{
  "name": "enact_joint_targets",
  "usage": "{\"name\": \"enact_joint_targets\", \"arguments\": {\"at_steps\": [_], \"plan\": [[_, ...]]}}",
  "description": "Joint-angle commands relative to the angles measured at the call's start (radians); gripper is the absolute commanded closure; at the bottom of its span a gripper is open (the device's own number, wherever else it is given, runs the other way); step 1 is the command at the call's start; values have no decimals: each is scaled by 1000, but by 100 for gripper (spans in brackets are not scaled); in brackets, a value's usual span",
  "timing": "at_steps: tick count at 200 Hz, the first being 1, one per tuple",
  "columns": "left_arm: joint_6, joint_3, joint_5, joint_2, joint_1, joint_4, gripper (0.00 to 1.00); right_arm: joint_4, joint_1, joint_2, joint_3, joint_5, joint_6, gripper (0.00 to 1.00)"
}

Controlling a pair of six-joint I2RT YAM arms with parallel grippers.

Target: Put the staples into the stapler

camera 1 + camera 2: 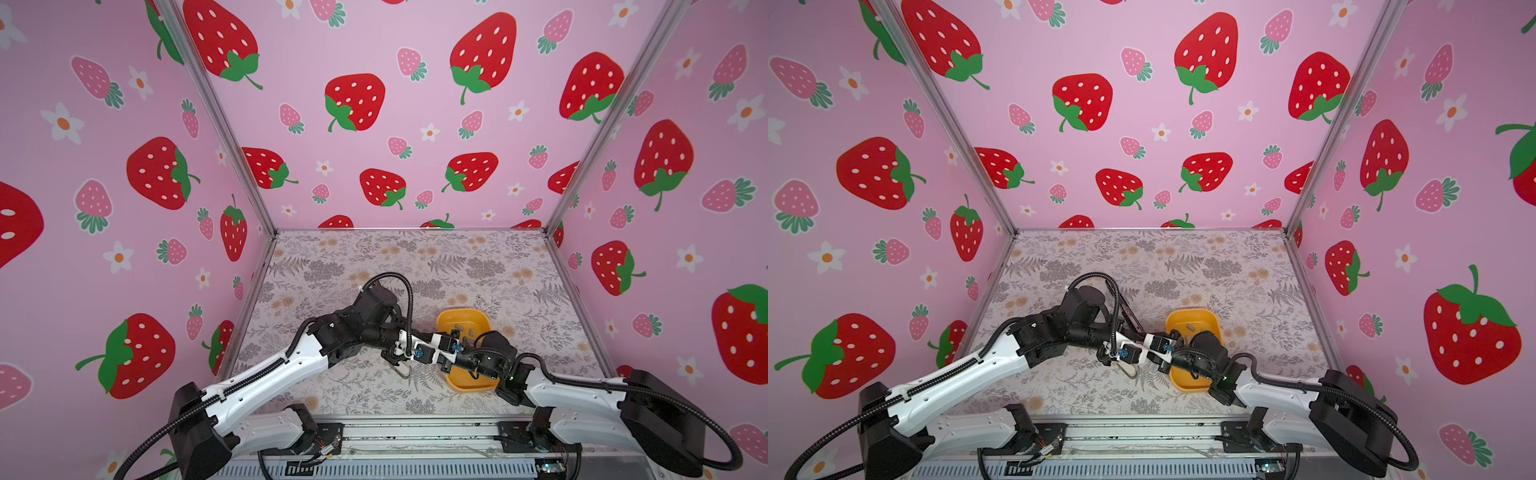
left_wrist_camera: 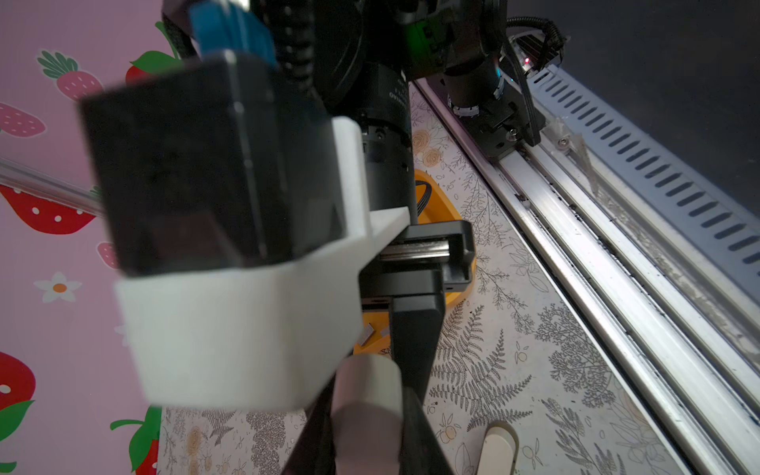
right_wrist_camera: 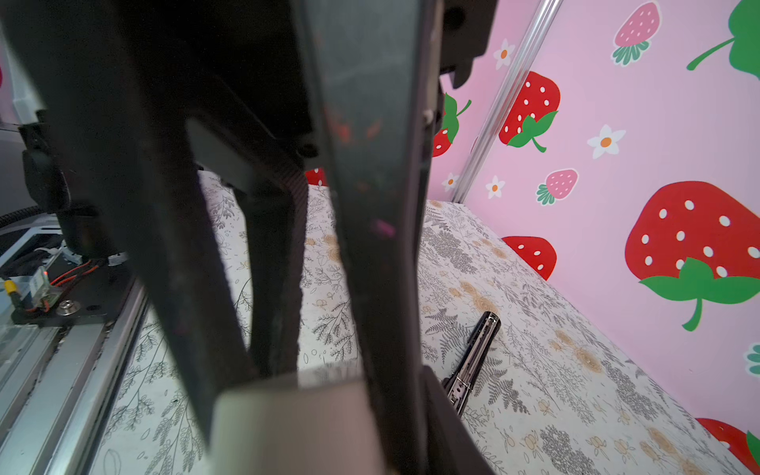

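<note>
Pink walls (image 1: 374, 104) printed with strawberries close in a floral-patterned table (image 1: 415, 257). Toward the robot's right on the table sits a yellow tray (image 1: 461, 313). The staples (image 1: 1191, 327) lie inside it as a few short grey pieces, and the left wrist view shows another grey strip in the tray. The stapler (image 3: 473, 357) lies flat on the table on the far side of the left arm, not far from the tray. In the right wrist view a metal channel seems to run along its upper face, which suggests it is opened out, though the detail is small.

Both arms reach to the middle and meet just beside the tray, their wrist cameras almost nose to nose. The left claw (image 1: 400, 363) is clenched. Whether it pinches anything cannot be told, because a pale stub (image 1: 402, 370) below it could be its own tip or something in its hold. The right claw (image 1: 446, 363) hangs at the tray's rim on the side nearest the left arm. The other arm crowds it too closely to tell whether it is released or clenched.

The task appears to be at an early stage. The stapler looks ready to receive a strip, but none is seen in its channel and neither claw is at it. What remains is to get a strip out of the tray, carry it across, seat it in the channel and close the stapler.
</note>
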Motion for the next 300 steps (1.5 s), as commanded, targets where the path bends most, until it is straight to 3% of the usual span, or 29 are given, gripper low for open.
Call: {"name": "enact_joint_targets", "arguments": {"at_steps": [1,26,39,63,104,125,154,186,207,240,273,300], "plan": [[-40,39,-48,-27,-6,59,60,49,0,-7,24,41,40,82],[-154,-29,-128,-109,53,257,41,-22,-2,-40,71,230,152,86],[-220,-82,-155,-154,112,397,35,-108,-1,-82,96,319,218,94],[-261,-130,-229,-196,206,516,34,-115,-2,-161,67,342,314,97],[-266,-157,-334,-213,230,583,35,-286,1,-190,103,383,550,99],[-294,-179,-346,-219,231,649,34,-410,31,-97,183,377,626,100],[-435,-158,-451,-194,295,608,34,-603,132,95,340,528,667,100],[-512,-174,-660,-205,346,621,34,-760,191,325,539,572,662,100],[-508,-175,-637,-234,367,613,35,-820,198,429,618,635,682,100],[-393,-219,-676,-232,377,639,36,-886,196,584,758,614,656,98],[-414,-196,-711,-203,399,614,35,-967,194,718,907,589,618,97],[-457,-222,-714,-204,441,661,34,-972,170,752,927,564,611,95]]}}
